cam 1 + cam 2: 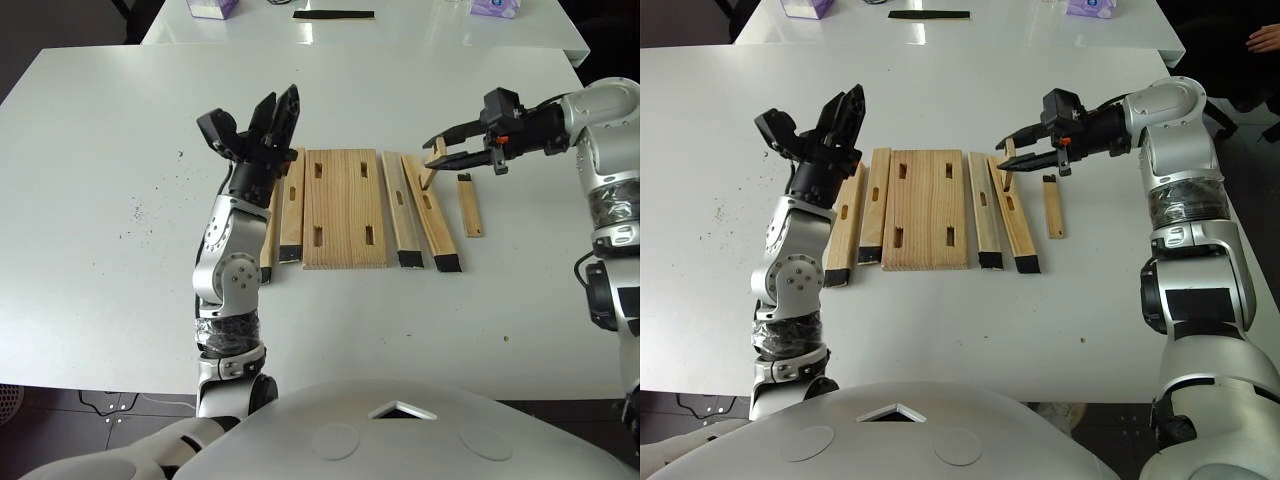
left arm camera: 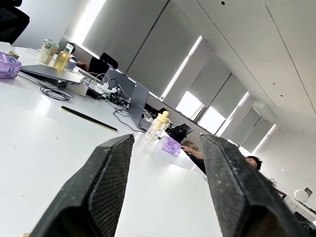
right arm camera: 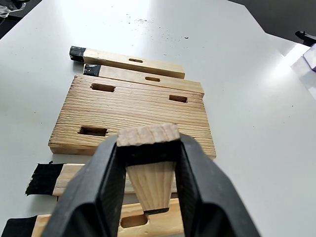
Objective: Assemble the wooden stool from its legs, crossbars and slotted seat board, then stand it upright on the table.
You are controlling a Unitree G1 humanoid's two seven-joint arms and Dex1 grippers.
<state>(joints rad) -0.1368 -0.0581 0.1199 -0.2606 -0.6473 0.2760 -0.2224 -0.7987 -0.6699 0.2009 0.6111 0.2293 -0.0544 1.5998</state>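
The slotted seat board (image 1: 345,208) lies flat mid-table, with two legs (image 1: 292,205) on its left and two legs (image 1: 400,210) on its right. My right gripper (image 1: 430,150) is shut on a short crossbar (image 1: 428,178), which is tilted. The crossbar's lower end is at the slot of the outer right leg (image 1: 436,222). In the right wrist view the fingers (image 3: 94,182) clamp the crossbar (image 3: 150,173) just above that slot. Another crossbar (image 1: 470,205) lies to the right. My left gripper (image 1: 275,115) is open and raised above the left legs, pointing up.
A second white table (image 1: 430,25) stands behind, carrying a black strip (image 1: 333,15) and purple boxes (image 1: 495,8). Dark specks (image 1: 140,205) dot the table left of the parts. Bare tabletop lies in front of the parts and to their left.
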